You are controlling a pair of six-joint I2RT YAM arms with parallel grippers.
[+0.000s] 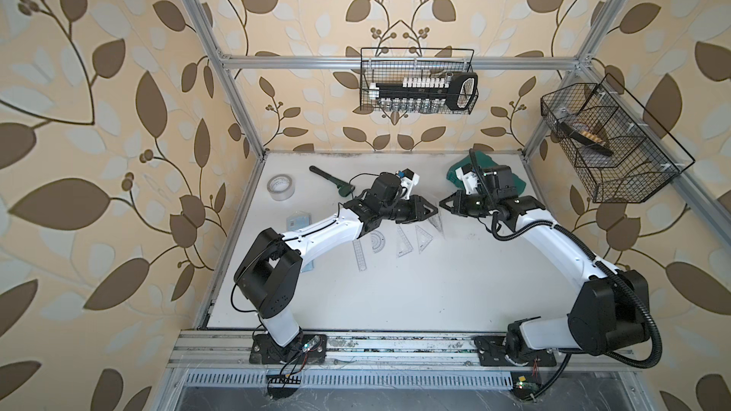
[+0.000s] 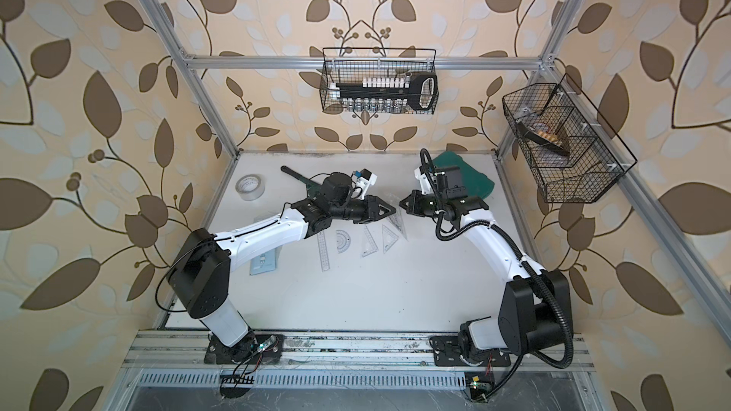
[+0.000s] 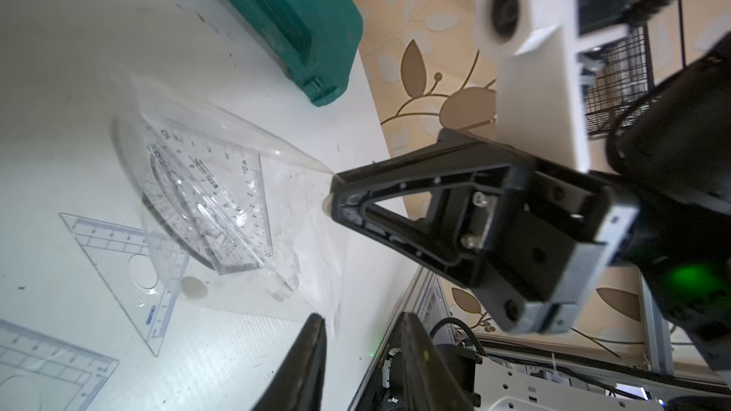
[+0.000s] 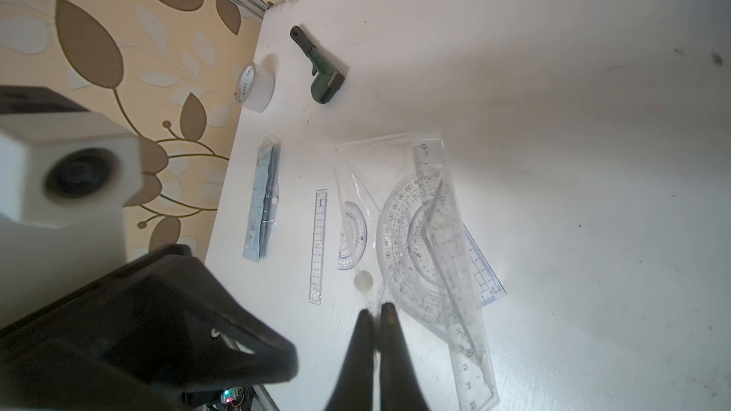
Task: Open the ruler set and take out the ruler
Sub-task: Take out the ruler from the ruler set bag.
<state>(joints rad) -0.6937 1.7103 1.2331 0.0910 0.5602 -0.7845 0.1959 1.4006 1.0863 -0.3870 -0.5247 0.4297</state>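
Note:
The ruler set (image 4: 419, 239) is a clear plastic pouch holding a protractor, a set square and a straight ruler (image 4: 470, 357). It hangs tilted over the white table (image 1: 395, 294), its low end above the surface. My right gripper (image 4: 375, 310) is shut on the pouch's edge, as the left wrist view also shows. My left gripper (image 3: 364, 334) faces it tip to tip (image 1: 433, 210), jaws a little apart. The pouch's loose film (image 3: 328, 302) ends beside one fingertip (image 3: 316, 326); I see nothing pinched between the jaws.
A loose ruler (image 4: 318, 247), small protractor (image 4: 352, 237) and set squares (image 1: 403, 243) lie on the table below the grippers. A blue-backed packet (image 4: 263, 207) lies left. Green case (image 3: 285, 13), green wrench (image 4: 320, 69), tape roll (image 4: 255, 86) at the back. Wire baskets (image 1: 417, 81) on the walls.

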